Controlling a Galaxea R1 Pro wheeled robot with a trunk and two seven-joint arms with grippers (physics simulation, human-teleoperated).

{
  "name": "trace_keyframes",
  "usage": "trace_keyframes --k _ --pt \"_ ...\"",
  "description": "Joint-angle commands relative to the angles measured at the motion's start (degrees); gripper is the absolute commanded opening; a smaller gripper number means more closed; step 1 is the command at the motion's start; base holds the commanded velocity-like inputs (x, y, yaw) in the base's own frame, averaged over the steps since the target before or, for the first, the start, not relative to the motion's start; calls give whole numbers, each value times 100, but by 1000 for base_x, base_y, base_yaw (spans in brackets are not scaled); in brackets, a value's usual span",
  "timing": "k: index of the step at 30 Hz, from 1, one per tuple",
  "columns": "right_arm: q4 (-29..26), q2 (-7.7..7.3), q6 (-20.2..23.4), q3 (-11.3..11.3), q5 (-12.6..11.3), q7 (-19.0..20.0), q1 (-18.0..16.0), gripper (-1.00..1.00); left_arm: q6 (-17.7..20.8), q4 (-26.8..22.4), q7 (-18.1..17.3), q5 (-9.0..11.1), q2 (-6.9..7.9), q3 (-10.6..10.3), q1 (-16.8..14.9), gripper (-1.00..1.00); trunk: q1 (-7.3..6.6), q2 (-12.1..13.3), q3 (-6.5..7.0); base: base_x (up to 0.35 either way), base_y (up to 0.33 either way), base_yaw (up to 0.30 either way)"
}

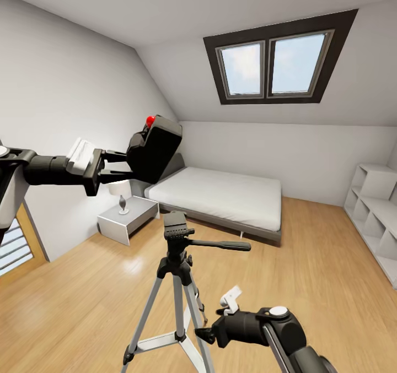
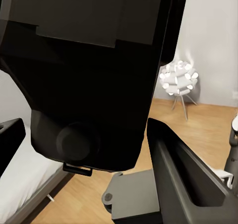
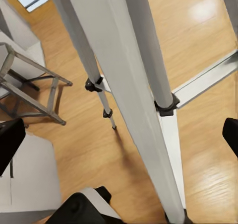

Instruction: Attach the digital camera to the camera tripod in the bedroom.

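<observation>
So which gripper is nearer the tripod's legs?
Right. The right gripper sits low beside the tripod legs; the left gripper holds the camera up above the tripod head.

Camera: the digital camera (image 1: 156, 148) is a small black box with a round red button on top. It is sitting tilted, up in the air, above and a little left of the tripod's head, not touching it. Up close (image 2: 84, 70) it is looking big and dark, with a round bump low on it.

Tripod: the camera tripod (image 1: 175, 285) is standing upright on the light wood floor. Its silver-grey legs (image 3: 144, 95) are spreading out. Its black head is pointing a long handle to the right.

Room: the bedroom (image 1: 331, 224) is showing white walls and a sloped ceiling.
</observation>
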Motion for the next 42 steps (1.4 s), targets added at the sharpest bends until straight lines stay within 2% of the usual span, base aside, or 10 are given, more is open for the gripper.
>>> trace_keyframes --k 1,7,20,23,25,30,42 --pt "46 18 -38 23 49 -18 -3 100 40 3 -12 31 6 -10 -5 -100 2 -5 -3 0 0 0" --pt "203 70 -230 84 46 -191 2 100 40 -2 -15 32 8 -11 -3 -100 2 -5 -3 0 0 0" --pt "273 92 -302 118 62 -269 14 100 40 -5 -16 32 7 -10 -2 -100 2 -5 -3 0 0 0" --pt "363 95 -322 207 72 -359 15 100 40 -3 -16 32 5 -9 -2 -100 2 -5 -3 0 0 0" --pt "467 94 -369 378 79 -530 15 100 40 0 -16 40 4 -6 -2 -100 2 -5 -3 0 0 0" --pt "562 96 -425 524 79 -702 12 100 40 1 -16 53 0 -4 -5 -100 2 -5 -3 0 0 0" --pt "683 98 -533 618 93 -829 -12 100 26 2 -19 74 -6 5 -2 -100 2 -5 -3 0 0 0"
